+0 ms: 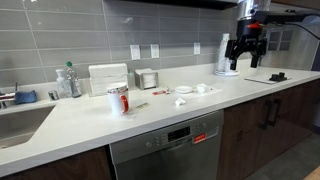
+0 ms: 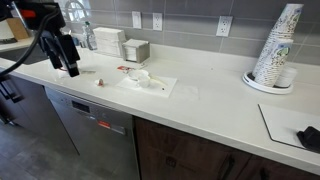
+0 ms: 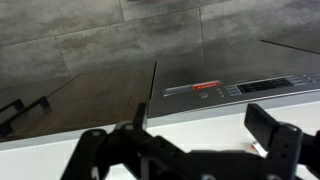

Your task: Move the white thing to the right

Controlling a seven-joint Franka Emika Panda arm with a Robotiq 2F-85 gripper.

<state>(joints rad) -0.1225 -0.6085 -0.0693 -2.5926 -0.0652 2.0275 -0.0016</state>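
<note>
Gripper count: we see one gripper, also visible in the other exterior view and in the wrist view.
Fingers: the two fingers stand wide apart with nothing between them.
Gripper place: it hangs above counter level and touches nothing. The wrist view looks past it onto the dishwasher front.
White thing count: we count one white thing, a low pale lump.
White thing place: it lies on the counter near the front edge, above the dishwasher and to the right of the red-and-white mug. It is well apart from the gripper.
White thing axis: in an exterior view it reads slightly wider than tall. It is too small for us to tell which way it points.
Other white pieces: we count two behind it, the nearer white piece and the farther white piece.
Mug count: one, upright.
Cup stacks: two stacks of paper cups, at the far end of the counter.
Wall outlets: we count three wall outlets in both exterior views.
Bottles: two bottles, beside the sink.
</note>
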